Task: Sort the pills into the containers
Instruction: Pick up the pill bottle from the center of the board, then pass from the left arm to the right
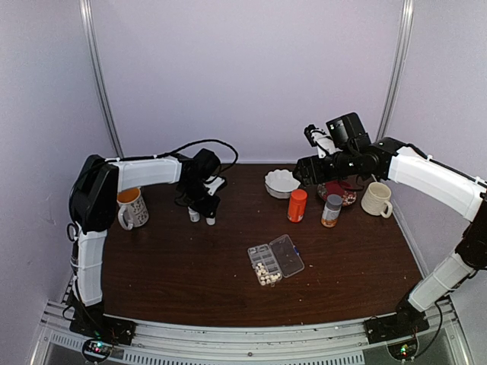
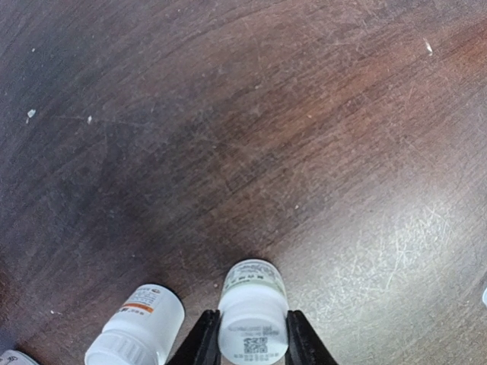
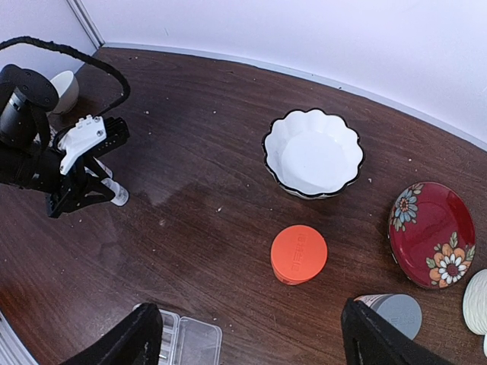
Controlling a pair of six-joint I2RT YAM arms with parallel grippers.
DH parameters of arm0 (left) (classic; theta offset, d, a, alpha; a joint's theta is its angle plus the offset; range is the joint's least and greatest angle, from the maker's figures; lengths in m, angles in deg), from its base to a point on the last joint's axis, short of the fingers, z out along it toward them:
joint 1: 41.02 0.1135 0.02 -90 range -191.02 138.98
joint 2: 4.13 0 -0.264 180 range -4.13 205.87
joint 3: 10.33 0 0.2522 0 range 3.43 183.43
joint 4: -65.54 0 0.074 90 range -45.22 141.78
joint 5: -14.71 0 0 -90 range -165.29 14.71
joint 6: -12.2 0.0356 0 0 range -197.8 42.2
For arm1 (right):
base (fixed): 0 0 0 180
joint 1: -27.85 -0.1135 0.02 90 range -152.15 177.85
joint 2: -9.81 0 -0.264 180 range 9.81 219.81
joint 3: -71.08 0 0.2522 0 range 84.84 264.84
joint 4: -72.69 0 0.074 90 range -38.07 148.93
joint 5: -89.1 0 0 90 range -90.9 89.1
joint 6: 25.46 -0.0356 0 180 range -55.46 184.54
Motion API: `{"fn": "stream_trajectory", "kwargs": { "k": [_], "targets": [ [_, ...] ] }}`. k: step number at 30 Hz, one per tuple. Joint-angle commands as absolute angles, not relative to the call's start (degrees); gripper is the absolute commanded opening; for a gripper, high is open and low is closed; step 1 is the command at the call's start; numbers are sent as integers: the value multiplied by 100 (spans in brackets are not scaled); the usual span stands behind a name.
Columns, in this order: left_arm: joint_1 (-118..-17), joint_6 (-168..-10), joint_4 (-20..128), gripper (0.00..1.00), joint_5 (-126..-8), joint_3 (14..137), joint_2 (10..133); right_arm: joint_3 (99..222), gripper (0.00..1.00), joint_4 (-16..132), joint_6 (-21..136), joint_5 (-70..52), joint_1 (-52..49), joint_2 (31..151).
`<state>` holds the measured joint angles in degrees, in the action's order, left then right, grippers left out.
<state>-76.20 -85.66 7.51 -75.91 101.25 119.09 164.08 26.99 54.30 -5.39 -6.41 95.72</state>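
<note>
Seemingly the organizer box (image 1: 259, 257) lies lengthwise far-left to near-right.

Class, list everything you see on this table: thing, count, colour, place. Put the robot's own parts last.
table: one, dark brown.
organizer box: one, clear, lid open, front centre.
pills: several, cream-white, in the organizer box's near cells.
small white bottles: three, white, left rear.
orange-capped bottle: one, right of centre.
grey-capped bottle: one, amber, beside the orange-capped bottle.
bowl: one, white, scalloped, rear centre.
plate: one, red, floral, rear right.
mugs: two, cream, far left and far right.
left end effector: black fingers flank one small white bottle.
right end effector: open, empty, raised over the rear right.
</note>
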Motion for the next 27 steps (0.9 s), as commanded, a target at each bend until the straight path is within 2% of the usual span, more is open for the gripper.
{"fn": "stream_trajectory", "kwargs": {
  "k": [1,8,14,17,22,25,27],
  "targets": [
    [-7583,-8483,700,25,-7529,10229,11897,16407,84,2642,5471,-583,-677,9430],
    [-7587,-8564,641,23,-6853,10038,11253,15965,83,2972,5364,-1049,-684,9206],
    [-7594,-8808,790,21,-5807,9735,10308,15137,85,4119,5481,-1856,-969,8403],
    [-7604,-8980,990,21,-5208,9565,9745,14846,87,4685,5570,-1789,-1474,8047],
    [-7800,-9134,1090,19,-4537,9509,8953,14174,92,5856,5702,-1003,-2115,7514],
    [-7986,-9157,1189,18,-4091,9477,8643,13986,100,6146,6068,-1126,-2282,7329],
    [-8156,-9167,1233,18,-4012,9475,8446,13864,100,6317,5891,-1086,-2282,7219]
  ]
}}
